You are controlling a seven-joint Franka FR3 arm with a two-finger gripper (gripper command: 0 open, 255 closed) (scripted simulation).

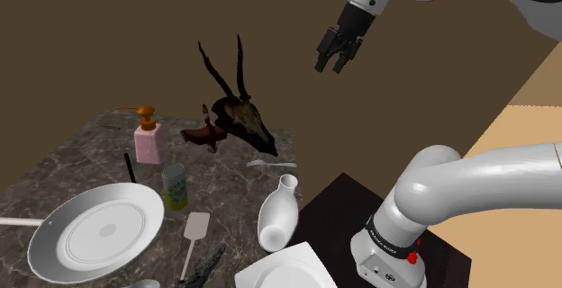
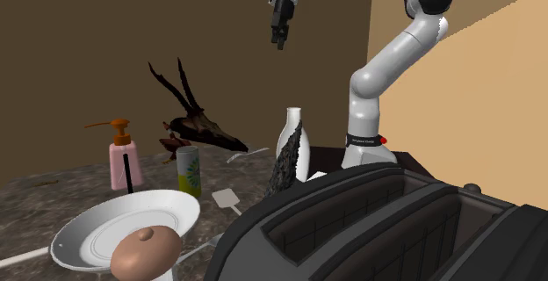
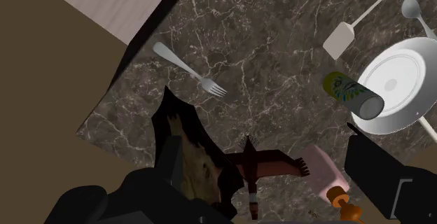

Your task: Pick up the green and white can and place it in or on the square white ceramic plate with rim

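Can (image 1: 175,187), shoulder view: upright on the table (image 1: 81,165) just beside the round plate (image 1: 45,241), with the square plate (image 1: 286,273) nearer the stand (image 1: 338,201) and the gripper (image 1: 333,61) high above. Second exterior view: can far below the gripper, nothing held. Wrist view: fingers (image 3: 378,170) spread wide, probably readied to straddle the can ahead.

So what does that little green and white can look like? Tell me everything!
The green and white can is a short cylinder, pale yellow-green with white and darker green patterns and a grey top. It stands upright on the dark marbled tabletop, right beside the rim of the round white plate and near the pink pump bottle. Whether it touches the plate is unclear. The black gripper hangs open high above, not holding it.
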